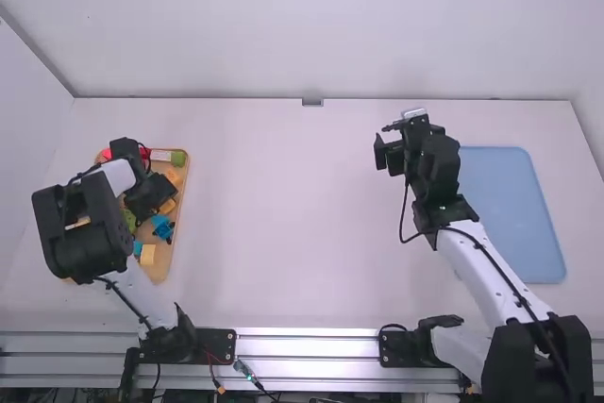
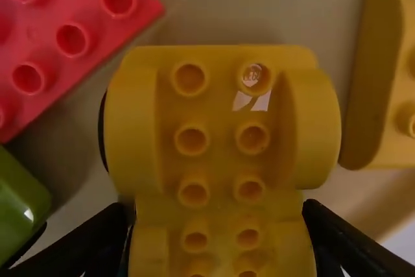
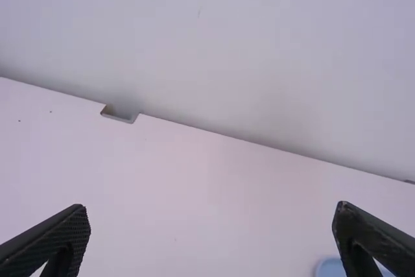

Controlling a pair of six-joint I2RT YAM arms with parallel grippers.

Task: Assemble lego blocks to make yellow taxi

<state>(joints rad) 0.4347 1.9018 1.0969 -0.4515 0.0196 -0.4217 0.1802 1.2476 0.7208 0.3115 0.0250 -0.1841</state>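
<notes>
Over the wooden tray (image 1: 162, 266), the left gripper (image 1: 151, 199) is closing its jaws on the sides of a studded yellow block (image 2: 220, 134), with a red block (image 2: 81, 27), a green block (image 2: 16, 205) and another yellow block (image 2: 382, 76) in the tray around it. Well to the right of the tray, the right gripper (image 1: 385, 150) hangs above the table (image 1: 293, 224) with its jaws wide apart, and farther right of the tray lies a blue board (image 1: 514, 219)

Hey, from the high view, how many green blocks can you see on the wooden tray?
2: a green block at the tray's far end, and a lime-green block nearer, beside the left arm, which may hide more.
</notes>
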